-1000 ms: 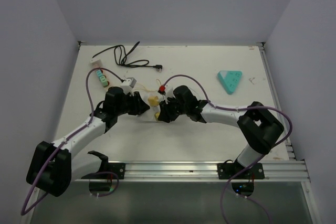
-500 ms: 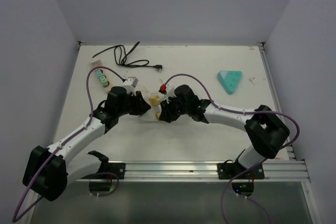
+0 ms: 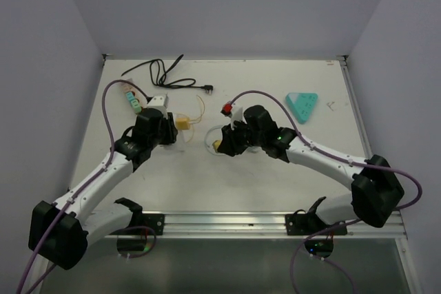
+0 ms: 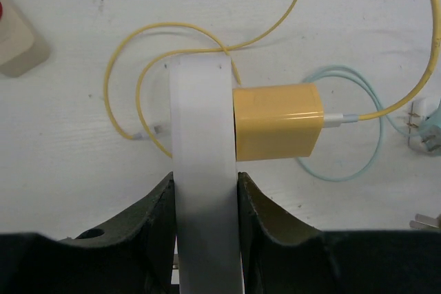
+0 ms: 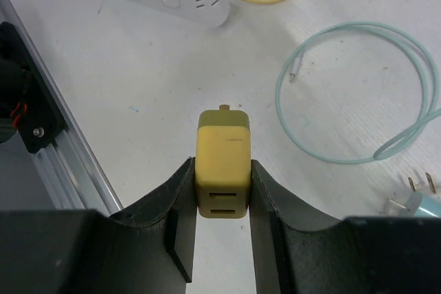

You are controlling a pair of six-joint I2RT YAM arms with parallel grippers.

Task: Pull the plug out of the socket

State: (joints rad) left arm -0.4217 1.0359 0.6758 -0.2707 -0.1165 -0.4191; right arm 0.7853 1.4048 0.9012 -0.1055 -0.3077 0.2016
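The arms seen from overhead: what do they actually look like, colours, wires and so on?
Both the left arm and the right arm are slim white tubes linked by chunky black joints. A purple cable loops loosely outside each. The left pincer and right pincer each have two curved black fingers. No markings or sleeves show.

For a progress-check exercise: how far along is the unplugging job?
Done: the plug is out, clear of the strip. In hand: right jaws clamp the plug, left jaws clamp the strip. Left: likely only setting them down, though a second charger sits plugged into the strip.
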